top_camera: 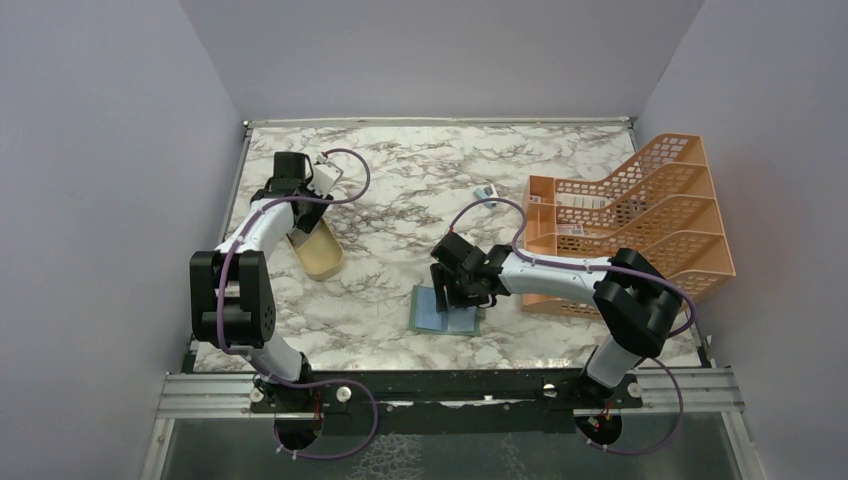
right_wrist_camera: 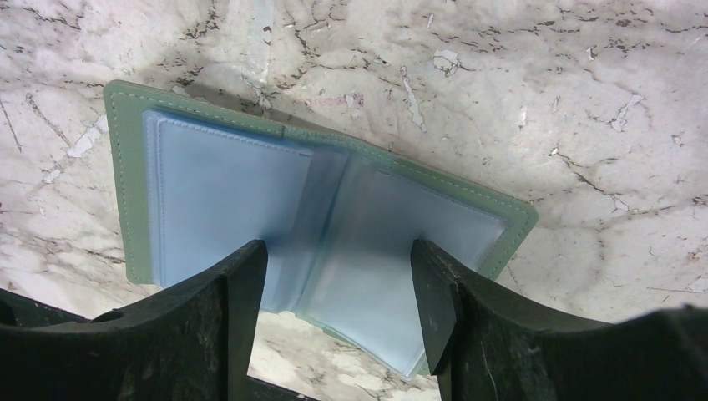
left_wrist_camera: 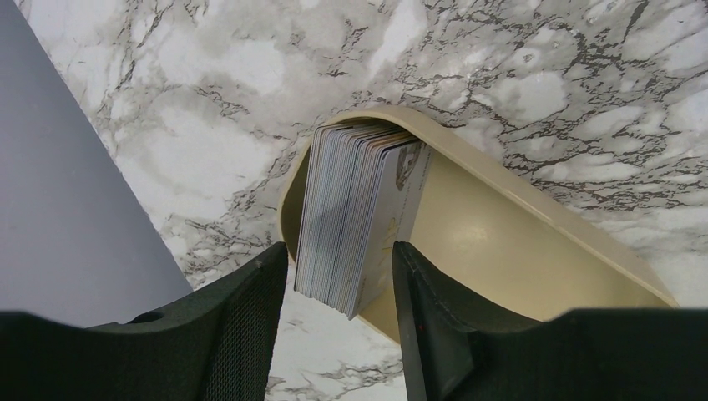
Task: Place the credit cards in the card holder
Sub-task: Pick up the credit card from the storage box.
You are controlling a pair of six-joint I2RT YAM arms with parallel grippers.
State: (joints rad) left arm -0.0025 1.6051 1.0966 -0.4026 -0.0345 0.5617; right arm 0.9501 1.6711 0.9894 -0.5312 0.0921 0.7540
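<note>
Many credit cards [left_wrist_camera: 355, 217] upright in dish [left_wrist_camera: 501, 242], left; my left hand [left_wrist_camera: 341, 259] apart, astride stack: pinch one only. My right hand [right_wrist_camera: 338, 259] apart over open card holder [right_wrist_camera: 217, 184], near-centre bench [right_wrist_camera: 584, 100].

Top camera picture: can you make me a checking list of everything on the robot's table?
Surface: table, white marble pattern with grey veins.
Job's things: credit cards stacked on edge at one end of the tan dish; card holder lying open, pockets up, no card seen in it.
Clutter: orange mesh file rack at the right; small blue-and-white gadget beside it.
Grippers: left gripper open, one finger on each side of the card stack; right gripper open, over the card holder.
Cables: purple cables loop along both arms.
Surroundings: plain pale walls on three sides.
</note>
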